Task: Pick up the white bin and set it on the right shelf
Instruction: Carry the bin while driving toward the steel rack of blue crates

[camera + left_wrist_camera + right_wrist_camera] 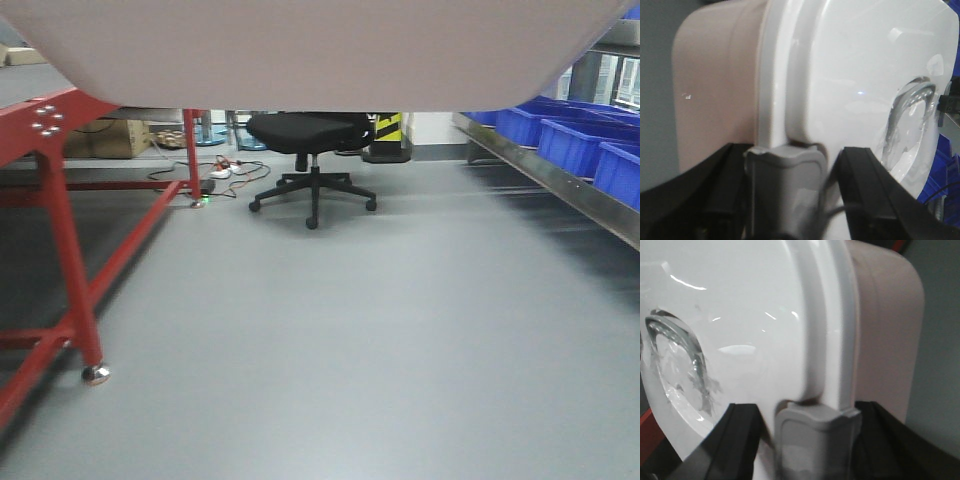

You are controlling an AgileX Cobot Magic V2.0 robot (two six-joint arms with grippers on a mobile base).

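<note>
Underside of the white bin [300, 50] fills the top of the front view, raised clear of the grey floor [350, 330], between the red table [60, 200] at the left edge and the shelf [560, 190] at the right edge, which carries blue bins [570, 135]. An office chair [310, 135] stands in the upper middle, beyond the white bin. In the left wrist view the left end effector [795, 150] sits at the bottom of the frame, its black fingers [865, 185] standing apart on either side of a grey latch [785, 185] on the lid's rim; whether they pinch it, I cannot tell. The clear handle [912, 107] shows at the right. In the right wrist view the right end effector [805, 407] straddles a matching latch [815, 435] the same way, its grip equally unclear, with the handle at the left.
</note>
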